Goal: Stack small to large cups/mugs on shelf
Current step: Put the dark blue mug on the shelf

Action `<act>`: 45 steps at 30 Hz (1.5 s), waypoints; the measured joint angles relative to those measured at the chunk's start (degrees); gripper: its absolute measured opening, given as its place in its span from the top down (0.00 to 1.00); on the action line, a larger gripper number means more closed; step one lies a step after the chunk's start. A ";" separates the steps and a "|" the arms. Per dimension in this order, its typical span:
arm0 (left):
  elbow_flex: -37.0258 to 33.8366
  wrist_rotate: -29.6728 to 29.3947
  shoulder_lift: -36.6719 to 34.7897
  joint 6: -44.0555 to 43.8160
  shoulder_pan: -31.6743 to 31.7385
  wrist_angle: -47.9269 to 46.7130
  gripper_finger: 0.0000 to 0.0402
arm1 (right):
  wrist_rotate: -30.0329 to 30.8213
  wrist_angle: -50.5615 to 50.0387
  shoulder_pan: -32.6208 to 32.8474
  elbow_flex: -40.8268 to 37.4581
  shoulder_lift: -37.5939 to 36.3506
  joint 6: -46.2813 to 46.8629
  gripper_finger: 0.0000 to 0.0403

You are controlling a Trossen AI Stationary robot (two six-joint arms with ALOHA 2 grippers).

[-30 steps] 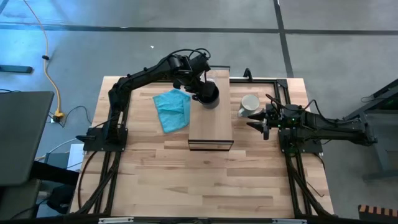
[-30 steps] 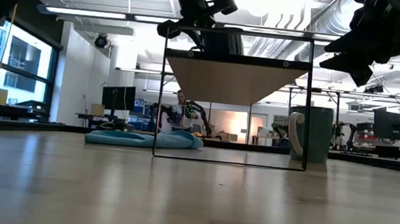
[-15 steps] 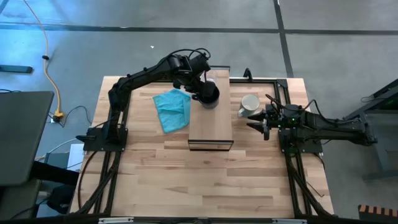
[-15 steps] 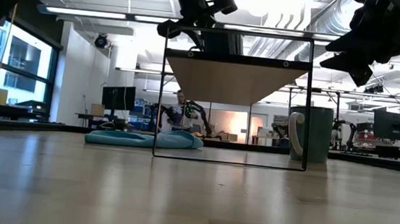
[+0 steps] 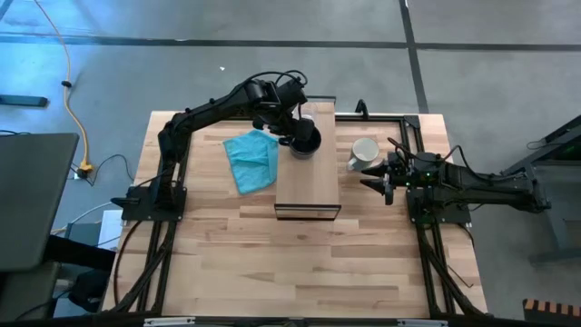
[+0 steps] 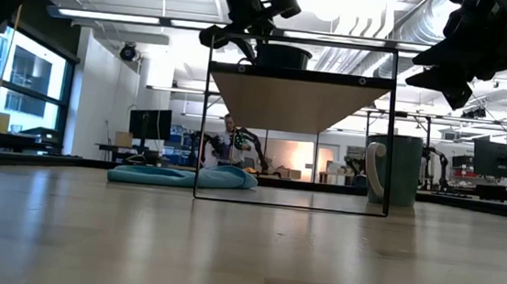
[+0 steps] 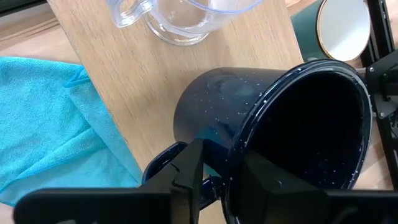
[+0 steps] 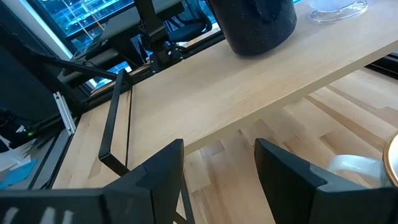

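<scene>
The left gripper (image 5: 292, 136) is over the far end of the shelf (image 5: 309, 186), its fingers loosened around the rim of the black mug (image 5: 305, 138) close to the handle. In the left wrist view one finger (image 7: 186, 177) lies outside the wall of the black mug (image 7: 273, 137) and the other goes down inside the mouth. The mug stands upright with its base on the light wood (the right wrist view shows the dark body (image 8: 255, 22) meeting the board, though the contact line itself is hard to judge). In the low view its top shows above the shelf's front bar (image 6: 280, 54).

Just beside the black mug, nearer the shelf's far edge, sits the clear glass cup (image 7: 177, 15), upright on the wood; the two are close, and whether they touch cannot be told.

The white mug (image 5: 365, 151) is on the table (image 5: 300, 263), off the shelf's right edge and well toward the table's far right corner, with its handle turned to the shelf. It shows in the low view (image 6: 394, 170) as a tall vessel standing at the shelf's right leg.

A teal cloth (image 5: 251, 159) lies crumpled on the table against the shelf's left edge.

The right gripper (image 5: 379, 179) hangs near the table's right edge, just on the near side of the white mug, with its fingers (image 8: 155, 180) spread apart and nothing between them.
</scene>
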 joint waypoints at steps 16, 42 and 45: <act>0.00 -1.31 0.00 -2.97 -0.04 0.11 0.84 | -0.45 -0.09 0.00 0.00 0.00 -0.04 0.53; -0.81 -1.46 1.49 -3.99 -1.16 2.08 0.84 | -3.15 -2.95 0.02 0.00 -0.04 -0.94 0.53; -0.81 -1.38 1.49 -3.93 -1.16 2.10 0.84 | -3.15 -2.95 0.02 0.00 -0.04 -0.85 0.53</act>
